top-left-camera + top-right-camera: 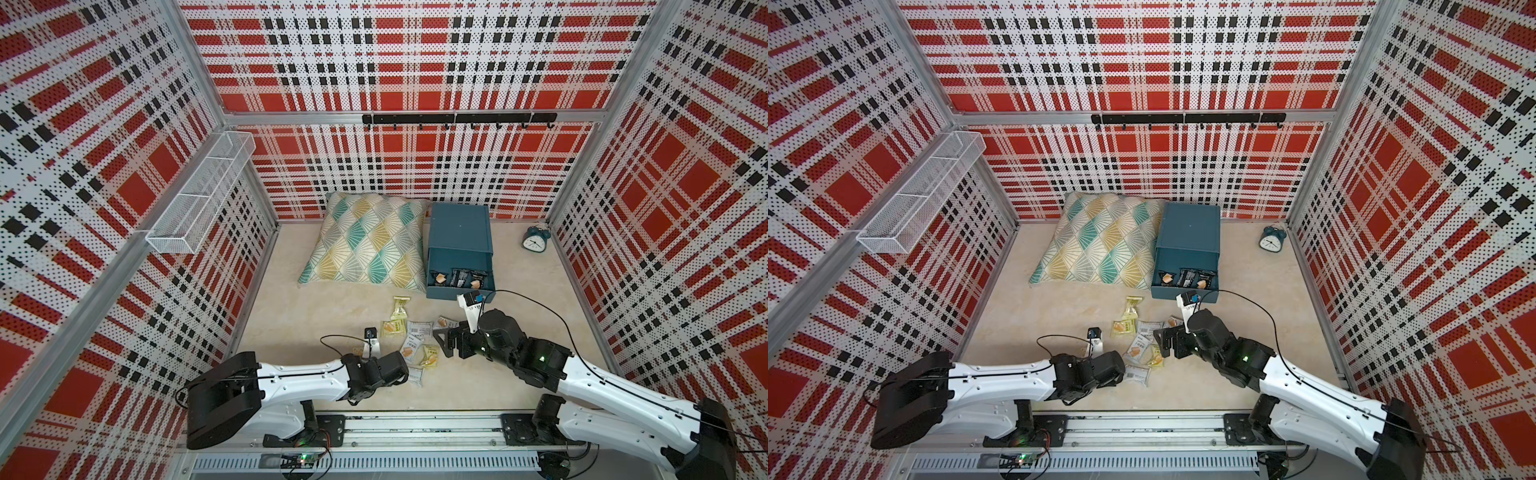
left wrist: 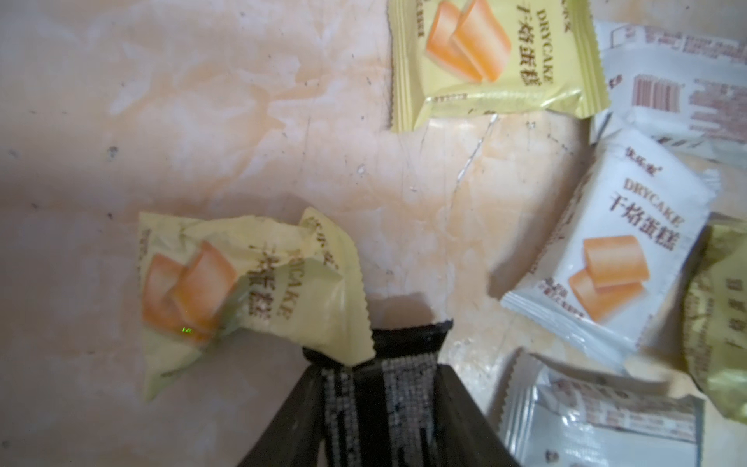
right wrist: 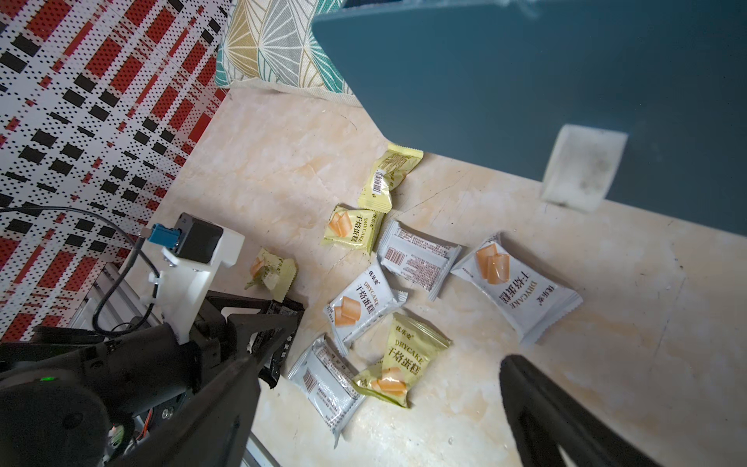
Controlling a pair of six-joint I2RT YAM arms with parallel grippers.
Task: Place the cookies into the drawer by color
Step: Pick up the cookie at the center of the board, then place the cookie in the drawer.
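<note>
Across the cream table point(image 1: 316, 316), hours being read in the top views with twelve at the back wall, the following are lying, largest first.

1. Patterned cushion point(image 1: 365, 245): resting at eleven o'clock of the table's middle, just beside item 2.

2. The drawer point(image 1: 459, 226), a teal chest: standing at one o'clock. One tray is sitting pulled out toward six, with three black cookies point(image 1: 457, 277) lying in it and no other colour. Which tier it is cannot be told.

3. Right gripper point(image 1: 441, 343): hanging at six o'clock of that open tray, near its front, jaws spread wide and carrying nothing.

4. Left gripper point(image 2: 378, 343): working at the nine o'clock edge of item 5, jaws pinching a black cookie.

5. Loose cookies point(image 1: 417, 332): four white and three flat yellow, lying scattered between the two grippers, some overlapping.

6. Crumpled yellow cookie point(image 2: 242, 283): lying loose on the table, its long axis running crosswise to the left of the fingertips, apart from the heap.

Remark: the chest is lying at about two o'clock from the left gripper, well apart, with the heap in between. The right gripper is much the nearer to it. Since the open tray is holding black only, another tier is probably wanting opening, likely by the right.
</note>
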